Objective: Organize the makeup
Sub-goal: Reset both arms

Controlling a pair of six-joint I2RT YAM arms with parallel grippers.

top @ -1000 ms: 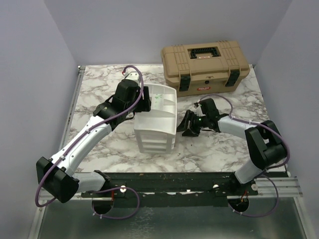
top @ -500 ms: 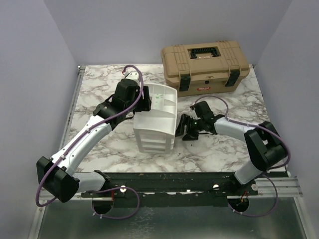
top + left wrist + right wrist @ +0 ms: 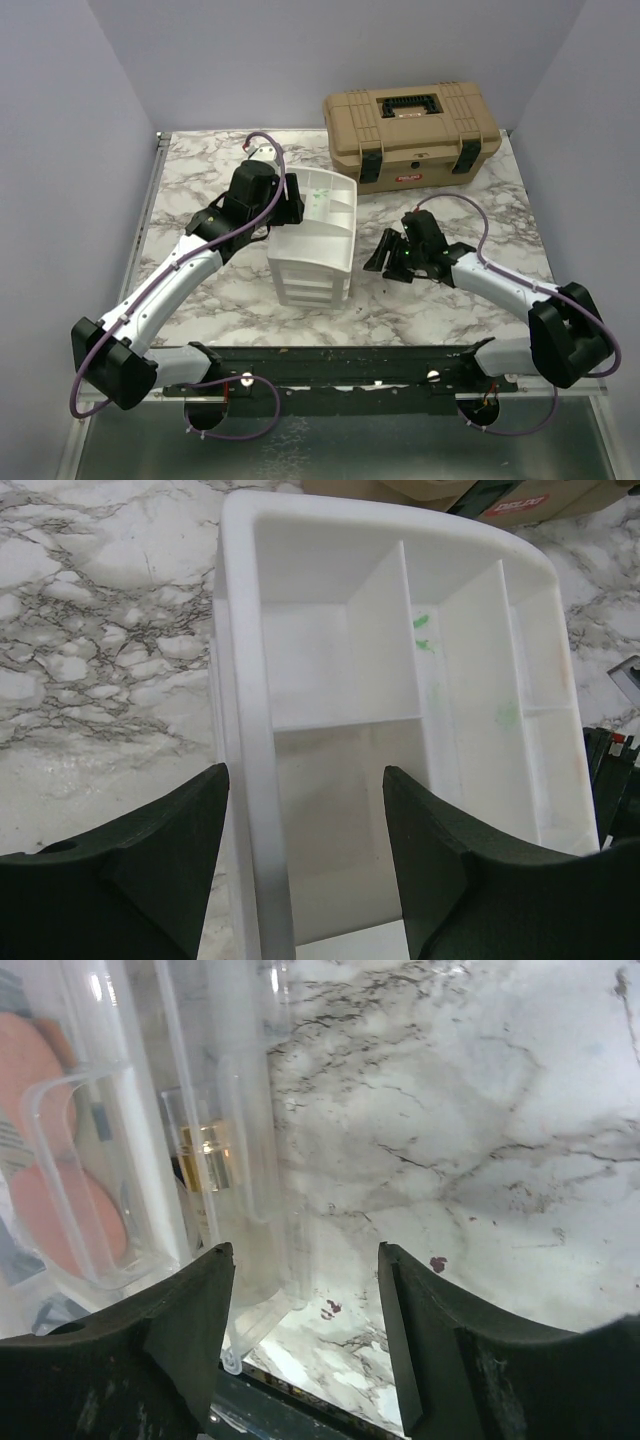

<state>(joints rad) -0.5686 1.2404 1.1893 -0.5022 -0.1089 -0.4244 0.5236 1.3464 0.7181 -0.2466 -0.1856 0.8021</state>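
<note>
The left pincer (image 3: 305, 780) stands wide open astride the left wall of the one white drawer unit (image 3: 245, 680), one finger outside its top tray and one inside, gripping nothing. The right pincer (image 3: 305, 1260) is likewise spread and empty above the marble bench (image 3: 450, 1110), just right of the unit. Of the makeup, two salmon discs (image 3: 30, 1070) and one gold-banded piece (image 3: 205, 1155) show behind clear plastic beside that pincer; one tan toolbox (image 3: 410, 135) sits at the back.
</note>
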